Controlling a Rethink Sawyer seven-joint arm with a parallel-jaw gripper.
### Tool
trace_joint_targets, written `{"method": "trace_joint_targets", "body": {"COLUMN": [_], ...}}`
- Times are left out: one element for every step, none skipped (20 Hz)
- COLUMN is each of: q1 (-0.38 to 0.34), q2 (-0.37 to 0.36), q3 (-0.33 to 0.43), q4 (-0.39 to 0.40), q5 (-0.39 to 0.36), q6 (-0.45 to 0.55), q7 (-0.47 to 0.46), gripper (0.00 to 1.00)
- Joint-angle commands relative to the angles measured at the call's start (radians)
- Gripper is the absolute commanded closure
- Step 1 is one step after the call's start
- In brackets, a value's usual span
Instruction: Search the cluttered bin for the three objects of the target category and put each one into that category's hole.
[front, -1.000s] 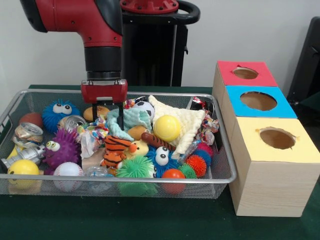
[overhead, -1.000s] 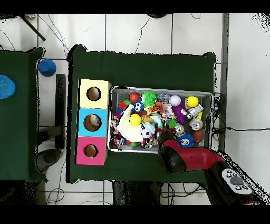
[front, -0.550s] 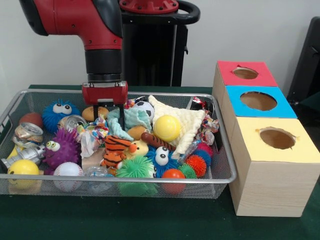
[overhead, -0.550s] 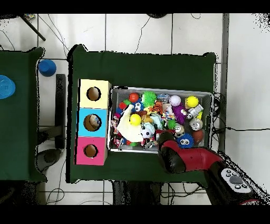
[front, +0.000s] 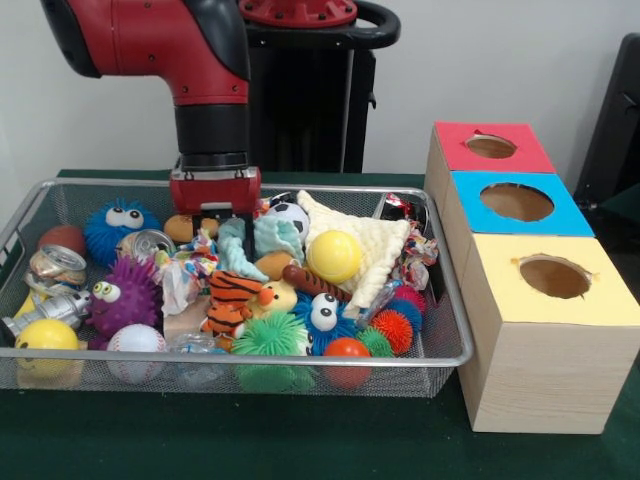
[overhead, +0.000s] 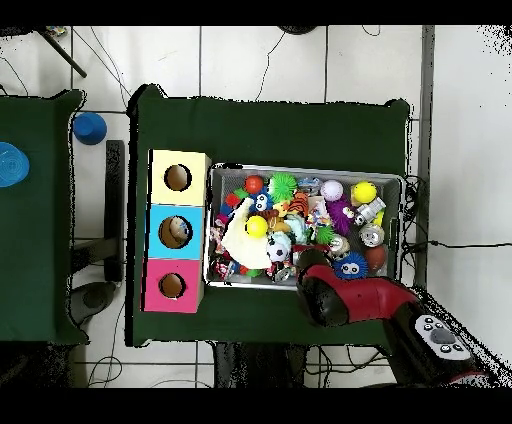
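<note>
Pincer (front: 222, 222) first: mine hangs down at a tilt from the red and black arm (front: 190, 60) over the back part of the silver wire-mesh bin (front: 440, 300), its tips reaching in among the toys. Those tips stand well apart, as the front view shows, though my own arm covers them from overhead.

Directly below and just beside me lies a crumpled pale teal cloth (front: 262, 240), draped over its neighbours; I judge it the likeliest thing I am reaching for, since I am just above it. A small black-and-white ball (front: 291, 213) sits close on one side, an orange-brown rounded toy (front: 183, 228) on the other. A striped orange plush tiger (front: 232, 298) lies nearer the camera than me, and a smooth yellow ball (front: 334, 256) rests on a cream knitted cloth (front: 385, 245) further off.

Which category I am after the scene does not say. Well apart from me, outside the bin, stands the row of wooden boxes topped pink (front: 488, 147), blue (front: 517, 202) and yellow (front: 552, 277), holes facing up so that a carried thing can simply drop in.
</note>
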Motion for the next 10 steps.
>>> {"method": "trace_joint_targets", "body": {"q1": [0.014,0.014,0.017,0.019,0.021,0.021,0.021,0.036,0.038,0.037], "q2": [0.053,0.053,0.054,0.054,0.055,0.054,0.052,0.073,0.075,0.076], "q3": [0.006,0.007,0.002,-0.002,-0.005,-0.005,-0.004,-0.027,-0.031,-0.031], "q4": [-0.1,-0.098,-0.096,-0.094,-0.094,-0.094,-0.094,-0.098,-0.097,-0.094], "q5": [-0.019,-0.019,-0.02,-0.021,-0.021,-0.02,-0.019,-0.017,-0.017,-0.02], "q6": [0.002,0.003,-0.004,-0.01,-0.012,-0.009,-0.005,-0.031,-0.035,-0.038], "q7": [0.079,0.08,0.081,0.082,0.083,0.083,0.083,0.086,0.087,0.087], "gripper": [0.0,0.0,0.0,0.0,0.0,0.0,0.0,0.0,0.0,0.0]}}
